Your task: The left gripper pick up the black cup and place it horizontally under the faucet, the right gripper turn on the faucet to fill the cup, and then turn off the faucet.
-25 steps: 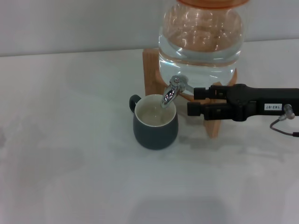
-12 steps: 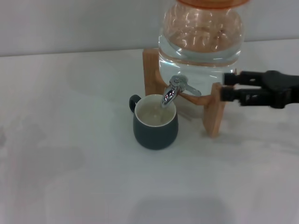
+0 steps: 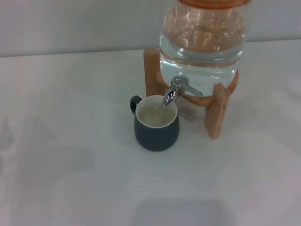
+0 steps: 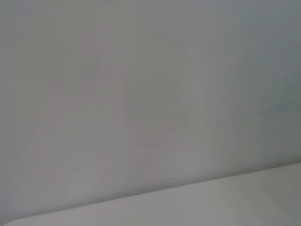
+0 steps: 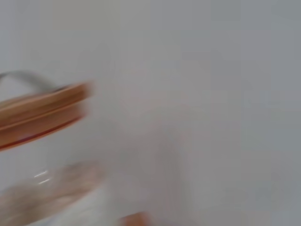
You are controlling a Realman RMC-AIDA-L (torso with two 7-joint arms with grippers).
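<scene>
The black cup stands upright on the white table, directly under the chrome faucet. Its cream inside holds water, and its small handle points to the back left. The faucet sticks out of the big clear glass water jar, its lever pointing to the right. Neither gripper shows in the head view. The left wrist view shows only a bare wall and the table's surface. The right wrist view shows the jar's orange lid, blurred.
The jar rests on a wooden stand at the back of the white table. A pale wall runs behind it.
My right gripper has drawn back from beside the faucet to the right and left the head view. The cup and faucet have not moved.
</scene>
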